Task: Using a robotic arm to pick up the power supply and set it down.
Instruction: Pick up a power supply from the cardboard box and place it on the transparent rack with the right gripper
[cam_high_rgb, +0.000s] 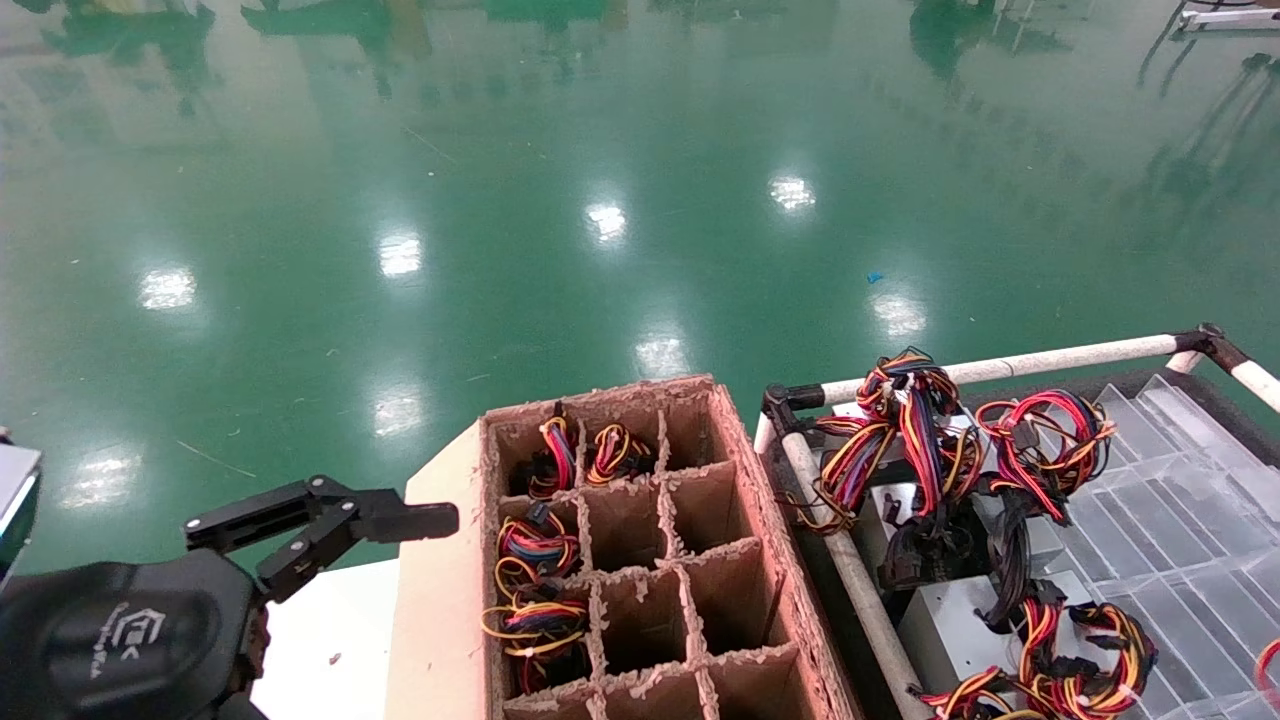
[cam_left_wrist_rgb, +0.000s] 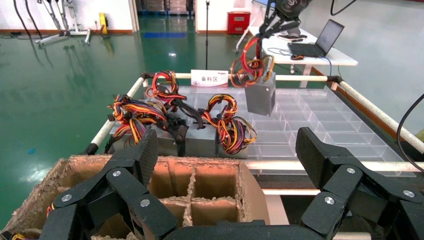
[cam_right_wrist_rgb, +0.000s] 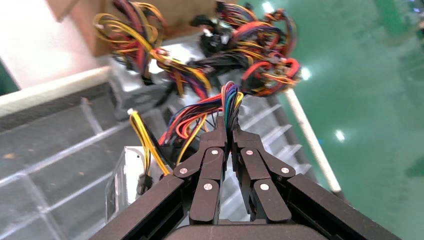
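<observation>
In the right wrist view my right gripper (cam_right_wrist_rgb: 228, 131) is shut on the coloured wire bundle (cam_right_wrist_rgb: 227, 100) of a silver-grey power supply (cam_right_wrist_rgb: 122, 175), which hangs below it over the clear tray. The left wrist view shows the same power supply (cam_left_wrist_rgb: 260, 96) held up in the air by its wires under the right gripper (cam_left_wrist_rgb: 272, 25), above the tray's far side. The right gripper is out of the head view. My left gripper (cam_high_rgb: 330, 525) stands open and empty to the left of the cardboard box; the left wrist view shows this gripper (cam_left_wrist_rgb: 227, 150) above the box's edge.
A cardboard box (cam_high_rgb: 760, 500) with cell dividers holds wire bundles in several left cells. Right of it, a cart with white pipe rails (cam_high_rgb: 1050, 357) carries clear tray dividers (cam_high_rgb: 1180, 520) and more power supplies (cam_high_rgb: 950, 620) with tangled wires. Green floor lies beyond.
</observation>
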